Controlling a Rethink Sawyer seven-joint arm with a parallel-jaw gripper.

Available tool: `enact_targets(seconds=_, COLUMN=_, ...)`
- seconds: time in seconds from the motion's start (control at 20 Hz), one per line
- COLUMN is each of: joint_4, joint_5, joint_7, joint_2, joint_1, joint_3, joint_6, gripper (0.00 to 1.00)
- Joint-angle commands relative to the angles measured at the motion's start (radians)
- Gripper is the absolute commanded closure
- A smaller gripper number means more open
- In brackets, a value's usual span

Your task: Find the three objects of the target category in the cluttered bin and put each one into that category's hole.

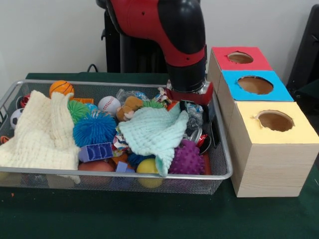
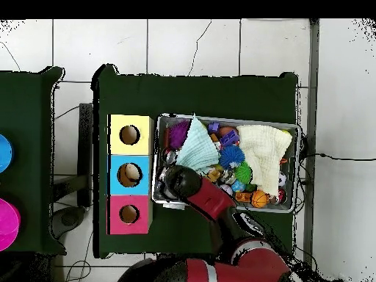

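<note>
Even indoor light, soft shadows under the bin (image 1: 219, 175), mild blur throughout

A soft green cloth (image 1: 152, 132) lies just beside the pincer, and a purple spiky ball (image 1: 187, 158) sits in front of it. Further off are a blue spiky ball (image 1: 94, 129), a little basketball (image 1: 61, 88) and a big cream cloth (image 1: 42, 132)

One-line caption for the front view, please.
Sawyer arm reaches into the cluttered wire bin beside the blue-topped hole.
</note>
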Motion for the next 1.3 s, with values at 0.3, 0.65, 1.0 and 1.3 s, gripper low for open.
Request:
enact_targets(seconds=0.3, joint_4=-0.008, joint_5=-0.037, joint_7=0.015, joint_2=0.14, joint_1=-0.044, joint_3=0.264, joint_6=0.232, gripper=0.0)
enact_targets(seconds=0.65, joint_4=-0.002, joint_5=-0.071, joint_7=-0.02, joint_2=0.178, joint_1=-0.1, joint_3=0.339, joint_6=0.182, gripper=1.0)
enact_targets(seconds=1.0, joint_4=-0.017, joint_5=-0.103, joint_7=0.015, joint_2=0.158, joint_1=-0.097, joint_3=0.329, joint_6=0.173, gripper=1.0)
enact_targets(seconds=1.3, joint_4=0.049, joint_5=-0.193, joint_7=0.006, joint_2=0.116, joint_1=-0.189, joint_3=0.404, joint_6=-0.008, gripper=1.0)
